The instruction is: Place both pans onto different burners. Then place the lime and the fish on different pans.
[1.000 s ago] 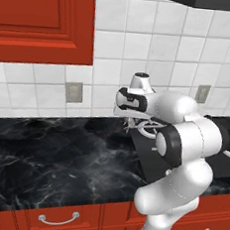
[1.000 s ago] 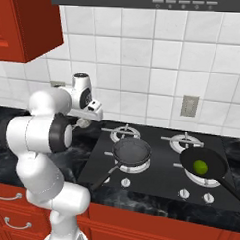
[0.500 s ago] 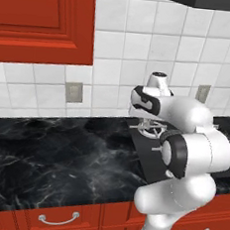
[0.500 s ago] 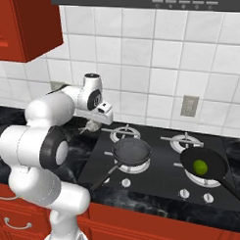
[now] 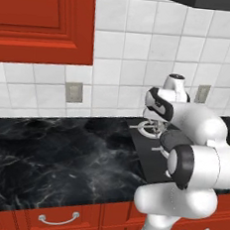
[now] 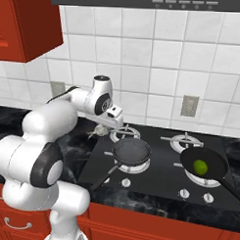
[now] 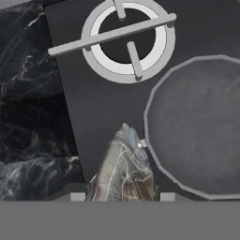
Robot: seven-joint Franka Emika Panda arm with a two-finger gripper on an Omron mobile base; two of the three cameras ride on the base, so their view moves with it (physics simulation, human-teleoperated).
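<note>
My gripper (image 7: pixel 123 196) is shut on the fish (image 7: pixel 124 166), a pale grey-tan body sticking out between the fingers. It hangs over the black cooktop (image 7: pixel 101 108), just beside the rim of the grey-black pan (image 7: pixel 197 124). In the right base view the gripper (image 6: pixel 103 128) holds the fish (image 6: pixel 96 133) above the cooktop's left edge, left of that pan (image 6: pixel 132 152), which sits on the front left burner. The other pan (image 6: pixel 211 163) rests on the front right burner with the lime (image 6: pixel 200 167) in it. In the left base view the gripper (image 5: pixel 156 123) hovers near the back left burner (image 5: pixel 150 129).
Two back burners (image 6: pixel 122 133) (image 6: pixel 185 143) are bare. Small silver knobs (image 6: pixel 124 182) line the cooktop's front. Dark marble counter (image 5: pixel 49 150) stretches to the left. A tiled wall with outlets (image 6: pixel 190 106) stands behind, and a red cabinet (image 6: pixel 27 20) hangs at the upper left.
The arm has swung right from over the counter to the cooktop's left edge, carrying the fish with it. Pans and lime have not moved.
</note>
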